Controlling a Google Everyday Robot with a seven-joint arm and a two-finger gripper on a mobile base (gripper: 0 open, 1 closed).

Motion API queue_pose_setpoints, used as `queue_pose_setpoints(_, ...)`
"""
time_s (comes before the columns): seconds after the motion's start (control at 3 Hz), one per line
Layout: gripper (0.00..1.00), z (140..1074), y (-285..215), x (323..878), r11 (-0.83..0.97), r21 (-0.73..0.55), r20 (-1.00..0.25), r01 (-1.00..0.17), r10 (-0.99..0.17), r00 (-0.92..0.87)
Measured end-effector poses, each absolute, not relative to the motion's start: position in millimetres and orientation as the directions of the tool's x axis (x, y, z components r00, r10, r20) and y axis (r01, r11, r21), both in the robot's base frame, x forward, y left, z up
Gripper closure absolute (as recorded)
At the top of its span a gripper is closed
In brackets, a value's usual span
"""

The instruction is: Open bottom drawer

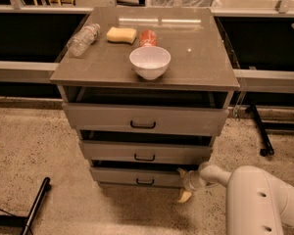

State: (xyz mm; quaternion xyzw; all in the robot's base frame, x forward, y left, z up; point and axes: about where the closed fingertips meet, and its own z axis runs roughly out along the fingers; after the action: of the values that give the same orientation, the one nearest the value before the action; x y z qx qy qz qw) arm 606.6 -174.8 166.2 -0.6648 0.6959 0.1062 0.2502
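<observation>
The grey-brown cabinet (147, 67) has three drawers, each stepped narrower downward. The bottom drawer (137, 176) is the narrowest and shallowest, with a small black bar handle (145, 182). Its front stands slightly out from the cabinet, with a dark gap above it. My gripper (185, 186) is at the drawer's right end, low near the floor. One pale fingertip (184, 196) hangs below the drawer's corner. My white arm (257, 199) reaches in from the lower right.
On the cabinet top stand a white bowl (150, 61), a clear plastic bottle (82, 39), a yellow sponge (121, 34) and a red can (148, 37). A black bar (35, 207) lies on the speckled floor at lower left. A black stand leg (260, 131) is at right.
</observation>
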Motion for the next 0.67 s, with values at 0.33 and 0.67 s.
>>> queue_pose_setpoints(0.33,0.41,166.2,-174.7,606.5,0.094,-0.185,-0.489,-0.978,-0.872,0.009)
queue_pose_setpoints(0.67,0.64,166.2,-174.7,606.5,0.094,-0.185,-0.489,-0.978,-0.872,0.009)
